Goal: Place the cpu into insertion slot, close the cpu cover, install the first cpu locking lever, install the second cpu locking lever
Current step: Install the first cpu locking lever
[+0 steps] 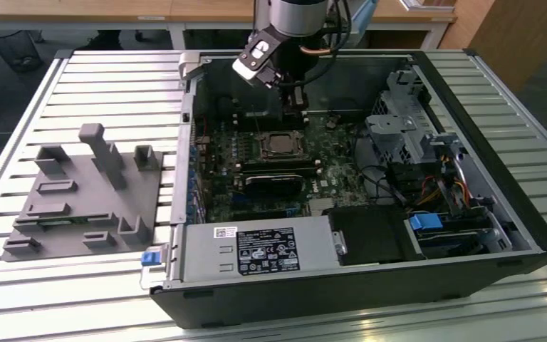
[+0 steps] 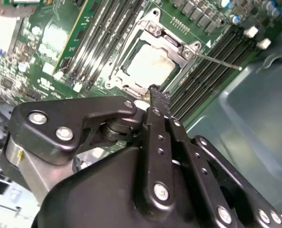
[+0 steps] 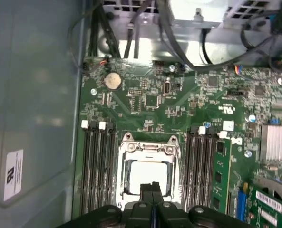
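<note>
The cpu lies flat in the insertion slot on the green board, its pale metal top showing. The silvery cpu cover is down around it, framing the chip. A thin locking lever sticks out free from one corner of the socket, over the memory slots. In both wrist views my gripper hangs just above the socket's edge. Its black fingertips are pressed together with nothing between them. In the exterior view the gripper stands over the board just behind the socket.
Long black memory slots flank the socket on both sides. A black heatsink block sits in front of it and the power supply nearer still. Drive cage and cables fill the exterior view's right. A grey fixture lies outside the case.
</note>
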Tool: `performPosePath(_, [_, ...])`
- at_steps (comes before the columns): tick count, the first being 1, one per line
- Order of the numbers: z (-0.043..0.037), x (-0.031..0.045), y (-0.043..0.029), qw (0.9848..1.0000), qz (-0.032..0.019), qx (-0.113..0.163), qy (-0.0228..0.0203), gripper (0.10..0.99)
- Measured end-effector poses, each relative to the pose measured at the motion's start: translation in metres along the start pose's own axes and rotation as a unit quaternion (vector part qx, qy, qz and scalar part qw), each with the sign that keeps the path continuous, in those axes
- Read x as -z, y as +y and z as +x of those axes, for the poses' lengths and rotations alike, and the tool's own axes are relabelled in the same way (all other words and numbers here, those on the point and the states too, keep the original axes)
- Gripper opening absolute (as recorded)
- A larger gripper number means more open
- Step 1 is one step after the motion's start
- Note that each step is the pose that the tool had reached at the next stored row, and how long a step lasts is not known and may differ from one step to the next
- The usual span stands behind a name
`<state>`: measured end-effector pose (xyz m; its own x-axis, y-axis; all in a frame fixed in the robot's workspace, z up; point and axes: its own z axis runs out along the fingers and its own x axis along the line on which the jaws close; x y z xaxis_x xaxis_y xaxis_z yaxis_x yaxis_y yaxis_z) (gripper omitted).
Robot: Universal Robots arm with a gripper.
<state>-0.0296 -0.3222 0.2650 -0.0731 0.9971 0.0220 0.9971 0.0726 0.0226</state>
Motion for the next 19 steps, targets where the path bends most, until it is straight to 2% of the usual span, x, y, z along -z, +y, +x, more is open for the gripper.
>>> performPosePath(3, [0.0, 0.0, 0.0, 0.9996, 0.0007, 0.027, 0.0006, 0.106])
performPosePath(6, [0.0, 0.0, 0.0, 0.9985, 0.0013, 0.055, 0.0012, 0.106])
performPosePath(11, [-0.0001, -0.0002, 0.0, 0.995, 0.0023, 0.1, 0.0022, 0.106])
performPosePath(12, [-0.0001, -0.0002, 0.0, 0.9929, 0.0027, 0.118, 0.0026, 0.106])
performPosePath(16, [-0.0001, -0.0005, 0.0, 0.988, 0.0035, 0.154, 0.0034, 0.106])
performPosePath(19, [-0.0001, -0.0006, 0.0, 0.9834, 0.004, 0.181, 0.004, 0.106])
